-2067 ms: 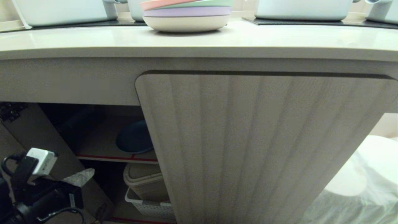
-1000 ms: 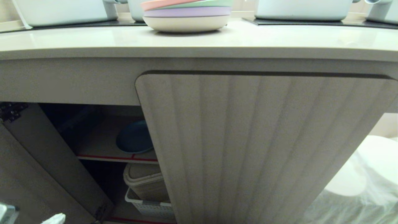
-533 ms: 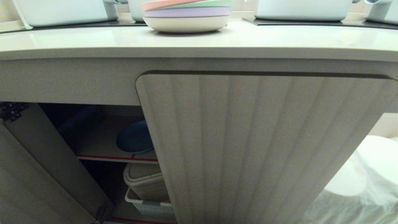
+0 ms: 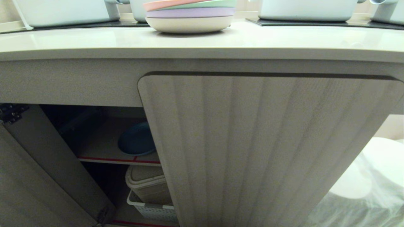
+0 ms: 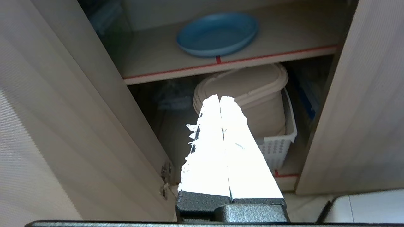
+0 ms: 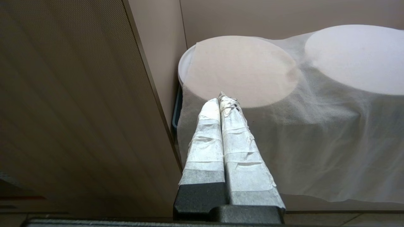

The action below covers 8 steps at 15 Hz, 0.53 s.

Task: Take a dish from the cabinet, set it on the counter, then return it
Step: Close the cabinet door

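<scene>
Dish [image 5: 217, 34] flat on shelf [image 5: 227, 60], at 12 o'clock beyond left gripper [image 5: 220, 98], fingers pressed together, empty. Likely light, stiff, smooth plastic: pinch near rim. Right gripper [image 6: 220, 96] pressed together, idle.

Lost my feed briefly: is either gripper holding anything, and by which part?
Nothing is held. The left gripper and right gripper are both shut and empty; the blue plate lies untouched on the cabinet shelf.
</scene>
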Tool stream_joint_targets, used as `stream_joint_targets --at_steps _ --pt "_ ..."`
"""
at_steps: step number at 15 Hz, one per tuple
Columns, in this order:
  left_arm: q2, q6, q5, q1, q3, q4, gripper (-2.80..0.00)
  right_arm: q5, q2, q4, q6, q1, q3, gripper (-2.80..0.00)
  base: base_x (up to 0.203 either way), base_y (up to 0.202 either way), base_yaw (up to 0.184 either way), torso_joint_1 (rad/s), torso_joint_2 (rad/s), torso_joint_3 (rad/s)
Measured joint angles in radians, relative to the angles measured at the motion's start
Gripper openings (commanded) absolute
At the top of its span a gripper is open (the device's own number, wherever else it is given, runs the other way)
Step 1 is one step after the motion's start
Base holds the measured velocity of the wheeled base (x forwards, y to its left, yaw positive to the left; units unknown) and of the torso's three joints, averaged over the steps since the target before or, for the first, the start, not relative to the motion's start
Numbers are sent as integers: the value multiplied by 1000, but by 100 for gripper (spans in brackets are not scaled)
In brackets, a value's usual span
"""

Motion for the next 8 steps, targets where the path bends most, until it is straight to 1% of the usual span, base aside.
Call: stream_joint_targets --at_steps 2,8 --pt "-15 -20 5 0 0 0 -280 0 0 0 0 0 0 -280 0 0 0 0 0 0" --pt "-22 -30 6 0 0 1 -280 -1 0 0 0 0 0 -280 0 0 0 0 0 0"
